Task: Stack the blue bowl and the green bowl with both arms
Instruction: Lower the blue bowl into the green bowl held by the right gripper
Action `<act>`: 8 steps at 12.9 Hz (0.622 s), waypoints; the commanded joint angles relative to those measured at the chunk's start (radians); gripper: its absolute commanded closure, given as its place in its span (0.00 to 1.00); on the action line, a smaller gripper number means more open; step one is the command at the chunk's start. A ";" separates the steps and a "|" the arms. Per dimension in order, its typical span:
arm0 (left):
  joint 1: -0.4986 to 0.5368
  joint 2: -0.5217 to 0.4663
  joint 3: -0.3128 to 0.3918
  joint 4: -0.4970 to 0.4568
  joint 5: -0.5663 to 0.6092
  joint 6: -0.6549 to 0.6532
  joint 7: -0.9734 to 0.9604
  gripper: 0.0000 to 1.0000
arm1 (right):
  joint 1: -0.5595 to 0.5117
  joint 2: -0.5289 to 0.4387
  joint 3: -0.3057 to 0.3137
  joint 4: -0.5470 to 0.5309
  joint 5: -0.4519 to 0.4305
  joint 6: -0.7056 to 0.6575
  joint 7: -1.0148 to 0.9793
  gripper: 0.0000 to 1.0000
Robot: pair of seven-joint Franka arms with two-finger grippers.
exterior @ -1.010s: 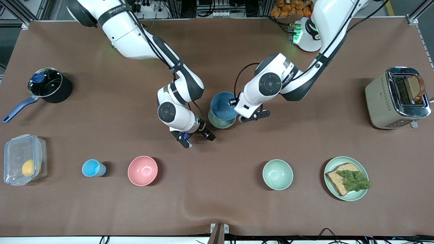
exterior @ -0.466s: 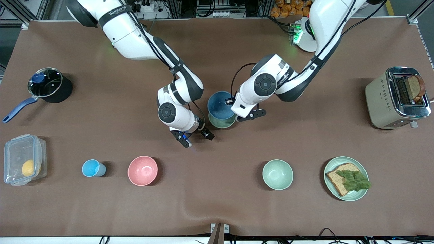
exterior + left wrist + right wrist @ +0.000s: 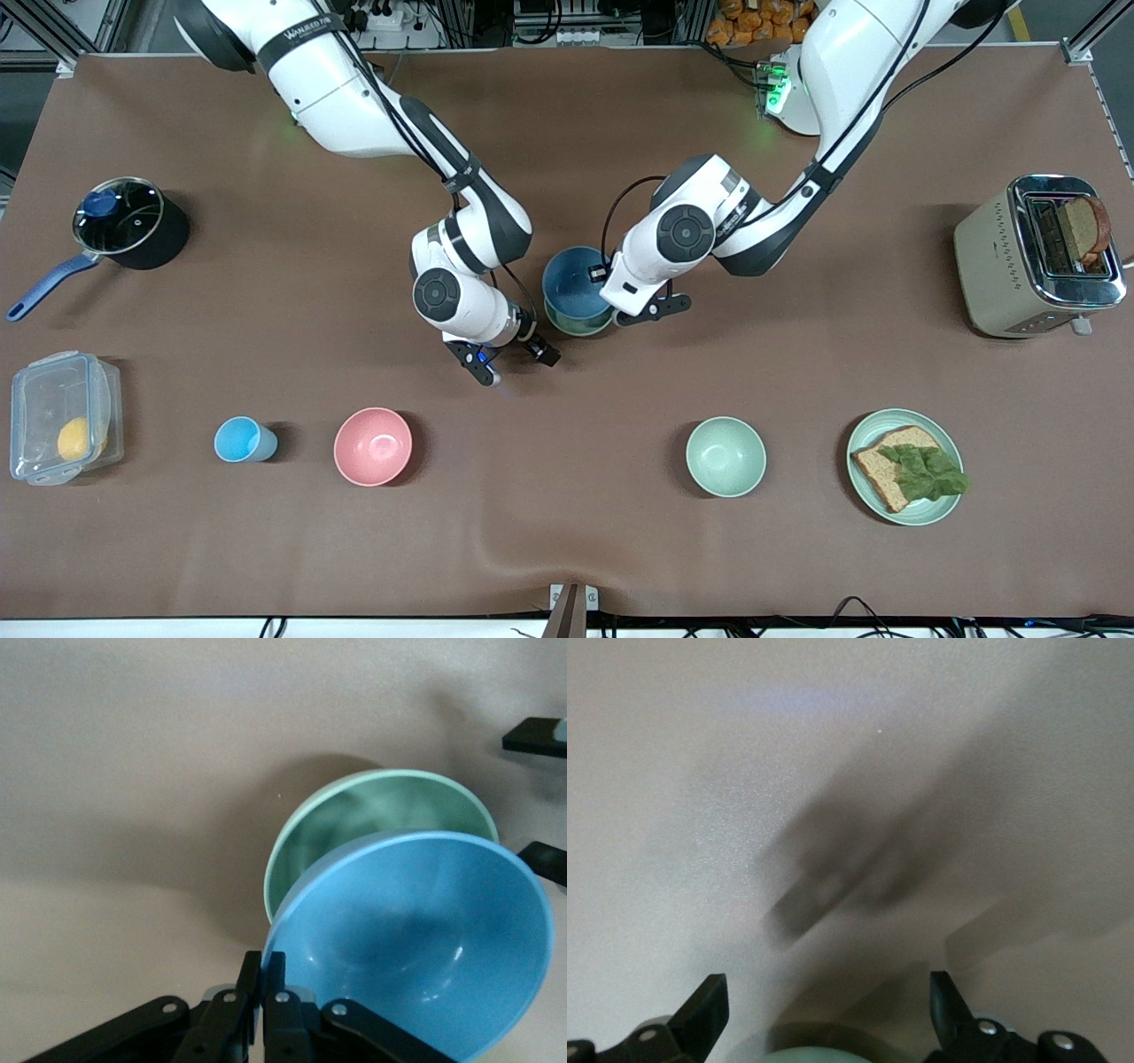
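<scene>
The blue bowl is up in the air, held right over the green bowl. The green bowl sits on the brown surface, near the middle of it. In the front view only a thin curve of the green bowl peeks out from under the blue one. In the left wrist view the blue bowl hangs above the green bowl and covers part of it, and it looks a bit tilted.

The left claw is pinching the rim of the blue bowl. In the left wrist view its two fingers are pressed tight on the edge, one on each side of the rim.

The right claw is low over the bare surface just beside the green bowl, toward the right arm's end. Its fingers are spread wide and hold nothing. In the right wrist view the two black fingertips stand well apart, with a bit of the green bowl's rim showing between them at the picture's edge.

The pink bowl and the pale mint bowl sit nearer to the front camera than the green bowl, well apart from it.
</scene>
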 commanded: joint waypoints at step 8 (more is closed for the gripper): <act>-0.012 0.057 0.003 0.052 0.059 0.023 -0.036 1.00 | 0.001 -0.005 -0.002 -0.007 0.014 0.003 0.004 0.00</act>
